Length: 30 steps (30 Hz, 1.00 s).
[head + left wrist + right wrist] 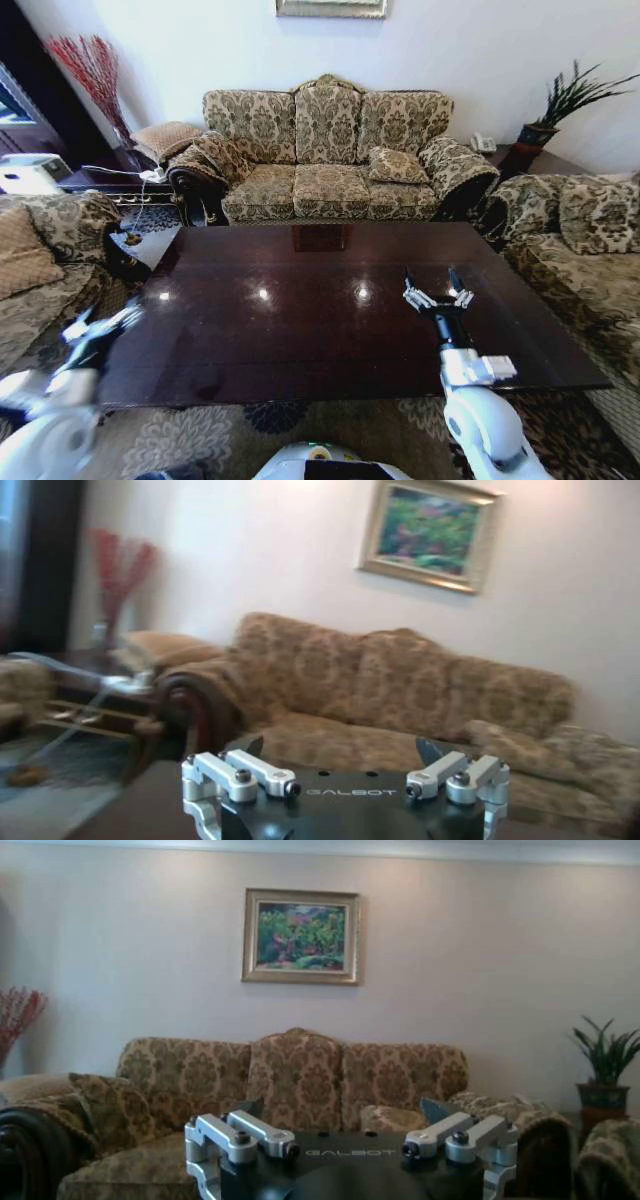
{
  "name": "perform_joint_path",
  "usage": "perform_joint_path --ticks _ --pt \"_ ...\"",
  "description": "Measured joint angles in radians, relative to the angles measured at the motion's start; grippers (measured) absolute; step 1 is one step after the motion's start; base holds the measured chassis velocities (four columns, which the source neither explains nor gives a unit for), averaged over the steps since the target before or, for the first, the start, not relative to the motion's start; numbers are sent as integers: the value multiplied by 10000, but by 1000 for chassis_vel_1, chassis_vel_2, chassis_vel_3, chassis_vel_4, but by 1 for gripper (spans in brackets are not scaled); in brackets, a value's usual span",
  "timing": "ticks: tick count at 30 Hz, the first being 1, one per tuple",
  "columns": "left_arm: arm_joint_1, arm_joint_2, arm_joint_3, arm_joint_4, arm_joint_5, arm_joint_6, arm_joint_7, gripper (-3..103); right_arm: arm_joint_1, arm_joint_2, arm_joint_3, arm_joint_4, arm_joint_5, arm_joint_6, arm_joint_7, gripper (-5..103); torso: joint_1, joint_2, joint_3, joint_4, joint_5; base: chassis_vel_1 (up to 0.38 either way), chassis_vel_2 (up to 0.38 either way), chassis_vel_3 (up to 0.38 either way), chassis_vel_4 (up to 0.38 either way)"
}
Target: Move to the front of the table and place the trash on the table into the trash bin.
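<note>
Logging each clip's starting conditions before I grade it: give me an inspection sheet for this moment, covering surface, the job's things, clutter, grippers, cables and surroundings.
Surface: glossy dark brown wooden coffee table, reflecting ceiling lights.
Job's things: no trash or trash bin seen.
Clutter: nothing seen on the table top.
Grippers: right gripper open, raised over the table's right half; left gripper open, at the table's left edge, holding nothing.
Cables: white cord across the dark side table left of the sofa.
Surroundings: patterned beige three-seat sofa behind the table, matching armchairs on both sides, framed painting on the wall, potted green plant, red dried stems, patterned carpet.
</note>
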Motion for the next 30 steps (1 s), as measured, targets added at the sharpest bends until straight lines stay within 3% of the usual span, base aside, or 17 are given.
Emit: perform_joint_path --ticks 5,7,9,30 --pt "126 -514 140 -717 469 -143 95 100 -88 -14 -687 -75 -305 164 80 100 0 0 0 19 2 0 0 0 0" --pt "115 -586 169 -841 502 -125 93 100 -190 0 -781 -58 -417 226 78 100 0 0 0 18 2 0 0 0 0" --pt "84 -683 251 -1130 585 -9 89 100 -429 111 -855 26 -714 385 41 100 -1 0 0 3 3 0 0 0 0" --pt "70 -736 243 -1091 623 51 46 100 -470 151 -825 65 -782 434 -13 100 -1 0 -1 8 3 0 0 0 0"
